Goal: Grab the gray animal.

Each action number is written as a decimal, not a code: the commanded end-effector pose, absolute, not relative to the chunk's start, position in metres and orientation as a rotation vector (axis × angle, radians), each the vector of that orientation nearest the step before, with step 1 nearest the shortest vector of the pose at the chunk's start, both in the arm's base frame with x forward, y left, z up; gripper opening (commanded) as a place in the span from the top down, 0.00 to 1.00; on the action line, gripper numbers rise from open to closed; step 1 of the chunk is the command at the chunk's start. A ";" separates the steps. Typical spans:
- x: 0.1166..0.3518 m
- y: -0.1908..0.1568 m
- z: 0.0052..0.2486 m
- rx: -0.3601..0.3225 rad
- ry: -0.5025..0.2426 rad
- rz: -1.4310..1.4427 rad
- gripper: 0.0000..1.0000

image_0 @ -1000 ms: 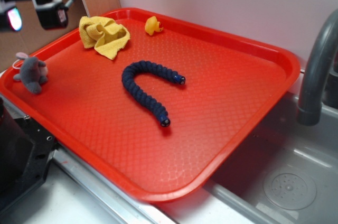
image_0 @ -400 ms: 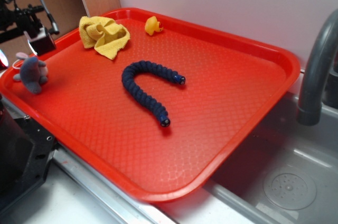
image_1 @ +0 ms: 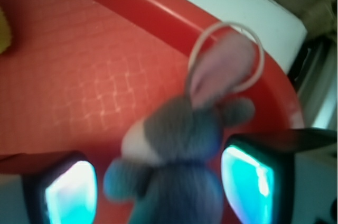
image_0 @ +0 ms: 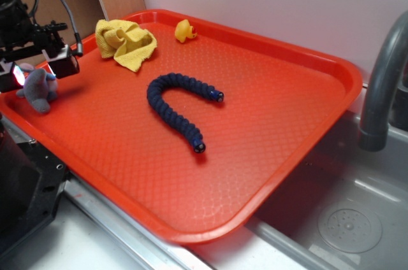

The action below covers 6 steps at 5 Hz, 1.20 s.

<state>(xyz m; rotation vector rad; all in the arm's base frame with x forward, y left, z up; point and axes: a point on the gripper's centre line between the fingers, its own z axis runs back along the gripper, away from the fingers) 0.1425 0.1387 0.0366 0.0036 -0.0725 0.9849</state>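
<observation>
Filling most of the counter, a red tray (image_0: 287, 130) carries a blue worm (image_0: 175, 104) in its middle, a yellow cloth (image_0: 126, 42) and a duck (image_0: 184, 30) near the back rim. At its left edge lies the gray animal (image_0: 38, 88), pink ear (image_1: 219, 68) up. The gripper (image_0: 38, 71) hangs spread wide, fingers (image_1: 248, 182) on either side of the toy without closing.

The robot arm is black, built of blocky matte segments, with thin black and gray cables looping along its upper part. Its tool (image_0: 39, 69) ends in two dark, squarish fingers (image_0: 64, 63), each with a boxy black casing. In the wrist view the inner face of each finger (image_1: 248, 184) is a rounded panel glowing bright cyan-white, framed by a thick black rim.
</observation>
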 end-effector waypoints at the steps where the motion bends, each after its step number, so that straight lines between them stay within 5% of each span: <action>1: 0.132 0.137 0.025 0.076 -0.019 0.985 1.00; 2: 0.133 0.127 0.047 0.064 -0.032 0.949 1.00; 4: 0.163 0.085 0.138 0.013 -0.135 0.618 1.00; 5: 0.179 0.046 0.162 0.004 -0.128 0.401 1.00; 6: 0.183 0.004 0.175 0.065 -0.109 0.154 1.00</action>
